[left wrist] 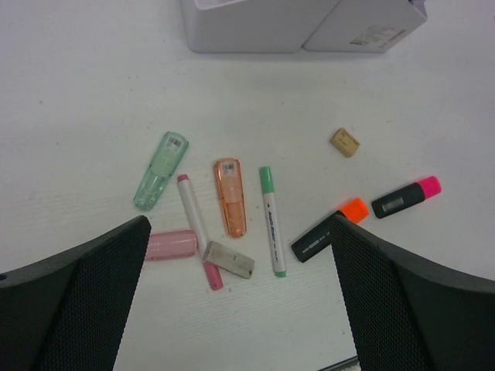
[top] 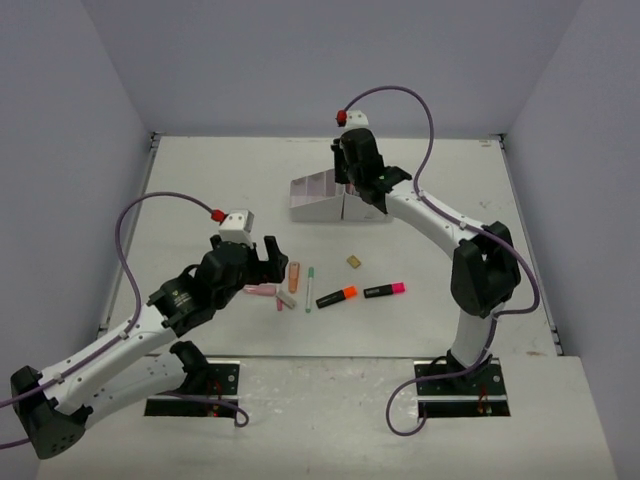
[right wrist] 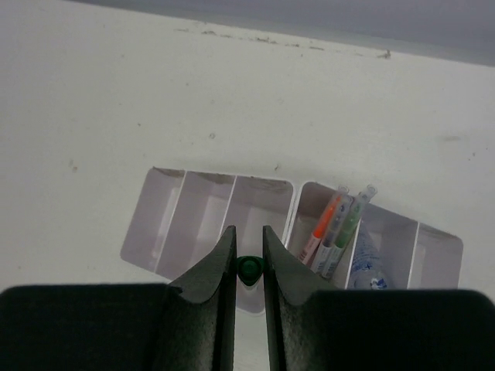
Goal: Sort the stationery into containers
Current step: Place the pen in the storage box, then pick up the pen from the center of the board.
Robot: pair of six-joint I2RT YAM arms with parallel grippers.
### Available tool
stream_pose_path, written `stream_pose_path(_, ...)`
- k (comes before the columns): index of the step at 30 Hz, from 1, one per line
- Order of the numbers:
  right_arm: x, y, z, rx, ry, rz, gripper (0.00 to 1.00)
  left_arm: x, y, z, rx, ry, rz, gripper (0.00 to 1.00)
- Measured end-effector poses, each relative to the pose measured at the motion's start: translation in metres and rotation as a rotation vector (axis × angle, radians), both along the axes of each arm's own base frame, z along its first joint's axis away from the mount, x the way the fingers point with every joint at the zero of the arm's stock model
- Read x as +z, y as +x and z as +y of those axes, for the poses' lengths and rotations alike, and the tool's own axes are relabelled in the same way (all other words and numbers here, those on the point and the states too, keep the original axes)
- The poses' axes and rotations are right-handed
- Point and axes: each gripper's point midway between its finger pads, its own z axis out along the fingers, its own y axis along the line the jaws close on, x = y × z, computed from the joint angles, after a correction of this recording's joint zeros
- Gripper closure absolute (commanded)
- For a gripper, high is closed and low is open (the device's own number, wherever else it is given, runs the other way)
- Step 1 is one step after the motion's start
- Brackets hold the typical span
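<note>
- The right jaws are nearly pressed together, pinching a green-ended pen [right wrist: 249,268]. It is seen end-on, so only its round tip shows and its long axis runs along the wrist camera's line of sight.
- That pen hangs over the near wall of the white organiser [top: 312,208], which sits in the far half of the counter [top: 200,200], about midway between the left and right edges.
- In one organiser compartment, an orange pen [right wrist: 325,224] and a pale green pen [right wrist: 349,224] lean side by side, tips toward the far edge. The next compartment to the right holds a blue-white piece [right wrist: 365,267].
- The left jaws are spread wide and hold nothing, above loose stationery near the near edge.
- There, a green-capped white pen [left wrist: 270,220] and a pink-ended pen [left wrist: 195,224] lie roughly near-to-far.
- An orange-ended highlighter [left wrist: 321,239] and a pink-ended highlighter [left wrist: 402,199] lie roughly left-to-right, coloured ends toward the right edge.
- Small green [left wrist: 160,170], orange [left wrist: 230,197], pink [left wrist: 172,244], grey [left wrist: 229,259] and tan [left wrist: 345,141] pieces lie around them.
</note>
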Motion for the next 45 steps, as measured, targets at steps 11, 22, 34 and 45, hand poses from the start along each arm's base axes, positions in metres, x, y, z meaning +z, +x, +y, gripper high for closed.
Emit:
stream_pose_path(11, -0.022, -0.003, -0.001, 0.017, -0.048, 0.048, 0.53, -0.03, -0.004, -0.024, -0.081, 0.0, 0.096, 0.2)
stream_pose_path(22, 0.113, -0.12, -0.058, 0.051, 0.181, -0.165, 0.52, -0.093, -0.019, -0.071, -0.209, 0.096, 0.226, 0.51)
stream_pose_path(34, 0.055, -0.183, -0.071, 0.13, 0.247, -0.058, 0.53, -0.151, -0.014, -0.085, -0.205, 0.221, 0.334, 0.62)
stream_pose_path(45, 0.061, -0.196, -0.069, 0.174, 0.282, -0.06, 0.52, -0.177, -0.002, -0.1, -0.198, 0.252, 0.357, 0.9)
